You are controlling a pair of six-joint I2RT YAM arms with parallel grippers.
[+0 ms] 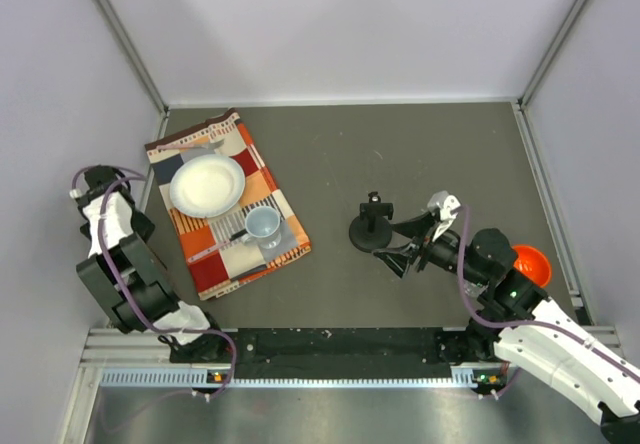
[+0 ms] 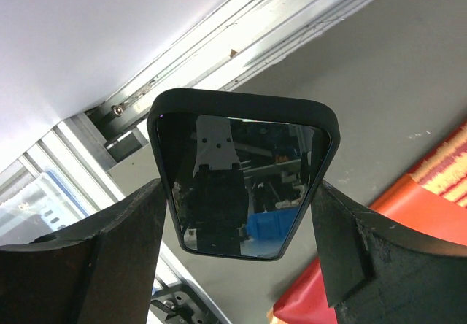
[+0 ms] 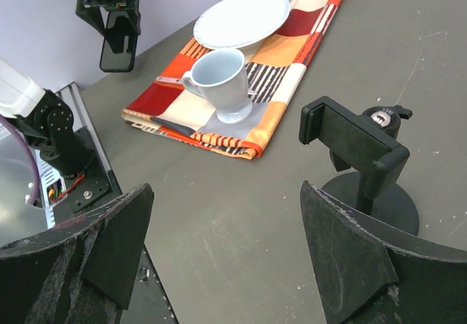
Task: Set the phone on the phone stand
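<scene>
The phone (image 2: pixel 244 156) is a black glossy slab held by its side edges between my left gripper's fingers (image 2: pixel 131 229). My left gripper (image 2: pixel 239 193) holds it in the air over the table's left edge, near the arm (image 1: pixel 138 226). In the right wrist view the phone (image 3: pixel 117 41) hangs down at the top left. The phone stand (image 1: pixel 372 226) stands on its disc base at mid-table, its clamp bracket (image 3: pixel 350 138) empty. My right gripper (image 1: pixel 396 244) is open and empty just right of the stand, high over the table (image 3: pixel 226 200).
An orange-checked cloth (image 1: pixel 200 254) lies left of the middle with a white plate (image 1: pixel 207 185) and a pale blue cup (image 1: pixel 263 226) on it. An orange bowl (image 1: pixel 530 262) sits at the right edge. A metal rail (image 2: pixel 219 39) runs along the left side.
</scene>
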